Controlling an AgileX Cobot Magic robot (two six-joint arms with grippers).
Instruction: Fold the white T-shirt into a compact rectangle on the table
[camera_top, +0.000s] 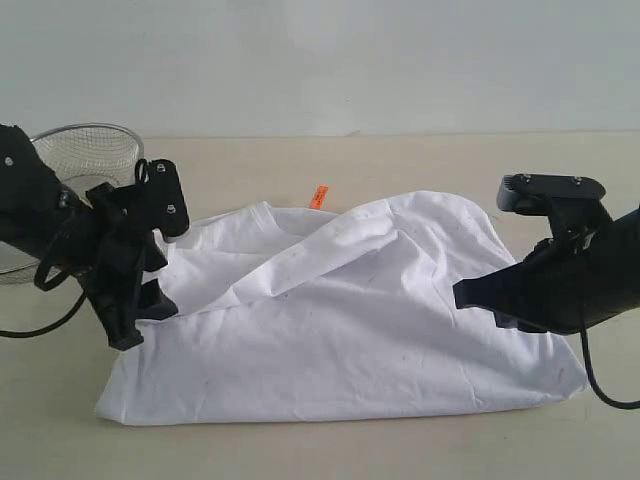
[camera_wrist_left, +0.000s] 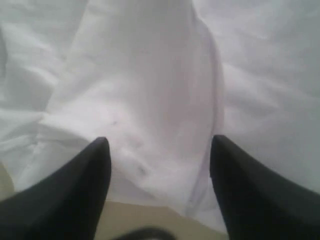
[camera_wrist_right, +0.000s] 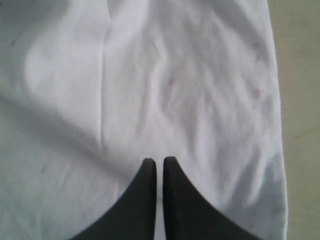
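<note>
I see the white T-shirt (camera_top: 350, 330) spread across the middle of the worktop (camera_top: 300, 160), rumpled and only partly folded. One broad flap lies slantwise over the body from the right shoulder area down toward the left, throwing soft ridges and creases. The collar shows at the far side, with a small orange tag (camera_top: 319, 196) poking out just beside it. The near edge runs fairly straight along the front, and the right-hand corner juts out on the worktop. My left gripper (camera_wrist_left: 160, 142) points down at the shirt's left edge, its arm angled in from the left. The jaws stand wide apart with nothing between them, and the wrist view shows cloth under them and a strip of bare worktop. I cannot tell whether the fingertips touch the fabric. My right gripper (camera_wrist_right: 159, 161) reaches in from the right over the shirt's right side, raised and pointing steeply down, with its jaws pressed together and only a thin slit between them. I see no cloth pinched there. A wire mesh bowl (camera_top: 85, 155) sits at the far left behind the left arm, which hides part of it, so I cannot make out its inside.
</note>
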